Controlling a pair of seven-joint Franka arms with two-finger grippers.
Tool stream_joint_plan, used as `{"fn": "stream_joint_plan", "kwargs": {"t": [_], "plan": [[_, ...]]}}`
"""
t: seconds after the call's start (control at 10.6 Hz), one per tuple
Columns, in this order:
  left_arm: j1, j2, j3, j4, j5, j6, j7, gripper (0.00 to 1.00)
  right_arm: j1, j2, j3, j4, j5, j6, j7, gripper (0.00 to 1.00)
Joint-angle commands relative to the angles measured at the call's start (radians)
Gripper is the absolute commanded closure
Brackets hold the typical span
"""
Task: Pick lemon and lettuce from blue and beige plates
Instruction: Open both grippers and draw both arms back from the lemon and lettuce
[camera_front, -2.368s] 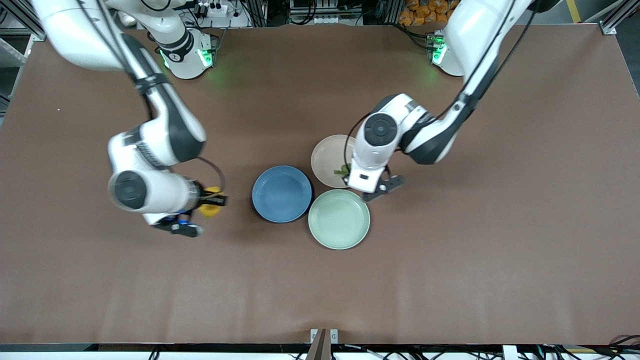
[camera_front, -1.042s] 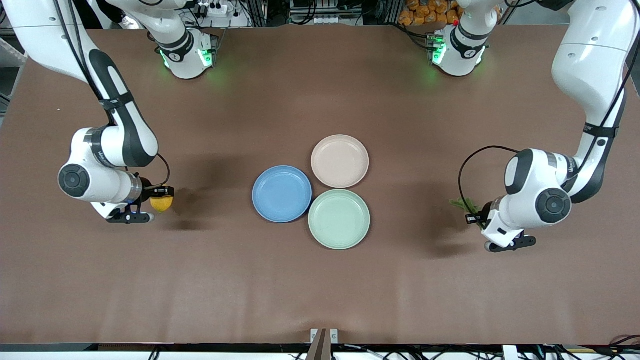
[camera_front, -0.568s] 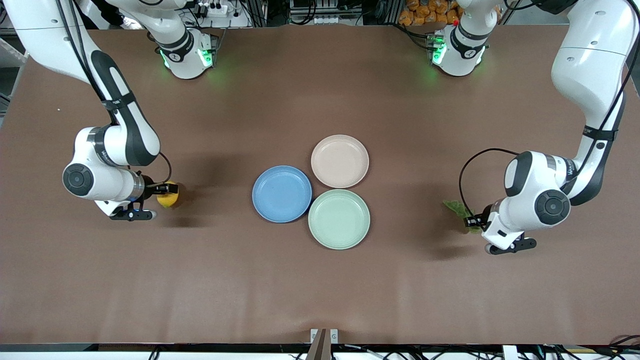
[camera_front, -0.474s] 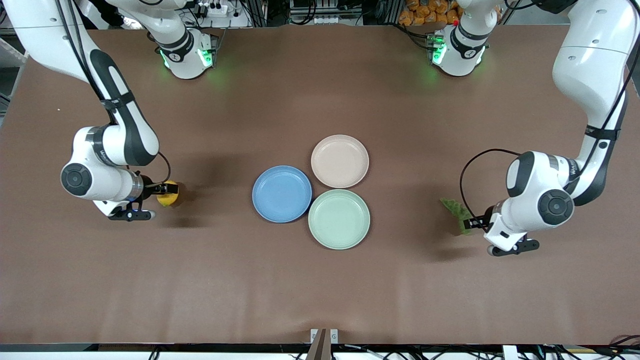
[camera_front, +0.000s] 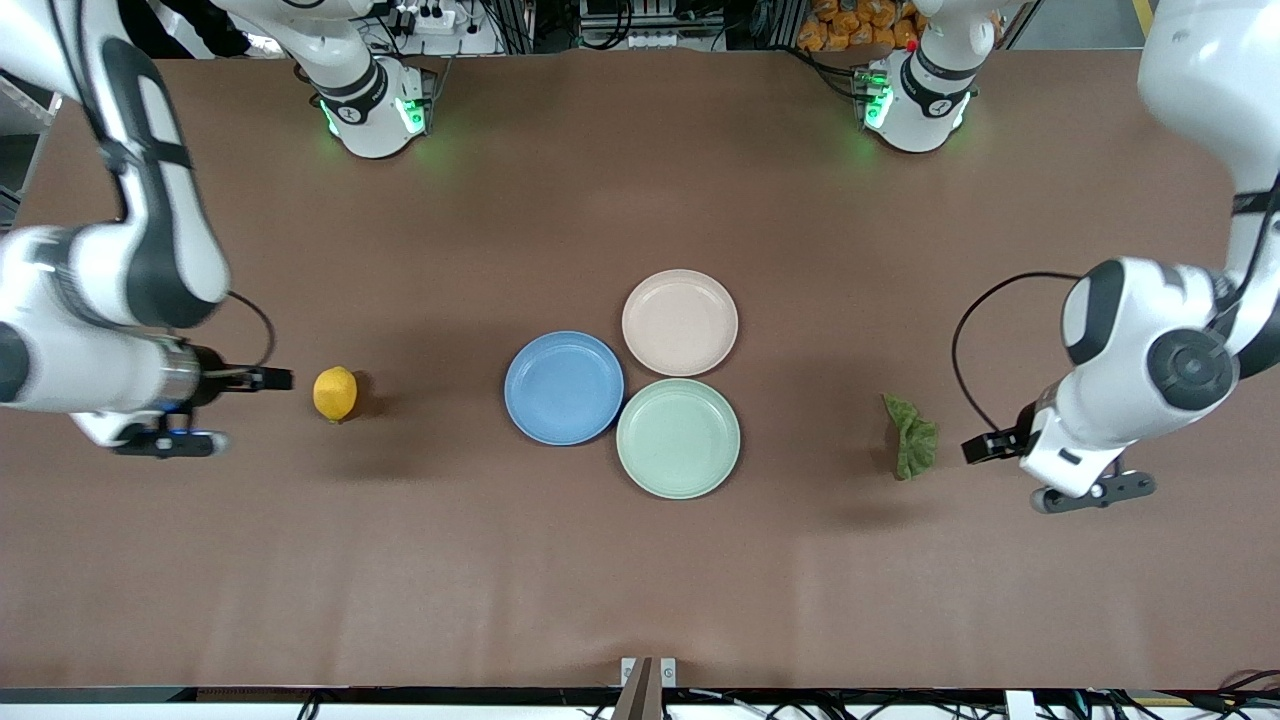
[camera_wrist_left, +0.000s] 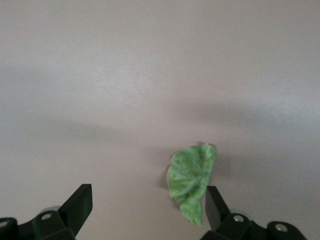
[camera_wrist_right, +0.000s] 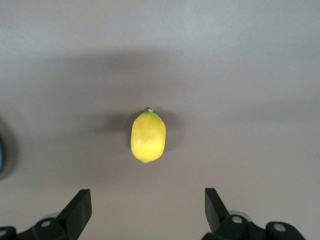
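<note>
The lemon (camera_front: 335, 393) lies on the bare table toward the right arm's end, apart from the plates; it also shows in the right wrist view (camera_wrist_right: 148, 136). My right gripper (camera_front: 272, 380) (camera_wrist_right: 148, 207) is open and empty, drawn back from the lemon. The lettuce (camera_front: 912, 437) lies on the table toward the left arm's end; it also shows in the left wrist view (camera_wrist_left: 192, 180). My left gripper (camera_front: 985, 445) is open and empty beside it (camera_wrist_left: 148, 207). The blue plate (camera_front: 564, 388) and the beige plate (camera_front: 680, 322) stand empty mid-table.
A pale mint-green plate (camera_front: 678, 437), also empty, touches the blue and beige plates and lies nearest the front camera. The two arm bases stand along the table's edge farthest from the front camera.
Both grippers carried their loads outward from the plates, lowered them to the table and opened. The lemon and the lettuce now lie free, and both grippers have pulled back from them.
</note>
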Motion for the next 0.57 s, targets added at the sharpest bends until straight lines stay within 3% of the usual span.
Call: {"fn": "stream_joint_plan", "kwargs": {"t": [0.0,0.19,0.47], "plan": [[0.004,-0.118,-0.006,-0.012,-0.002,-0.083,0.003,0.0,0.014,-0.044,-0.026,0.127,0.06,-0.105,-0.014,0.0],[0.004,-0.202,-0.006,-0.007,-0.083,-0.134,0.003,0.0,0.029,-0.177,-0.058,0.126,0.063,-0.157,-0.016,0.0],[0.002,-0.299,-0.011,-0.007,-0.093,-0.198,0.039,0.0,0.032,-0.249,-0.055,0.12,0.048,-0.203,-0.014,0.0]]}}
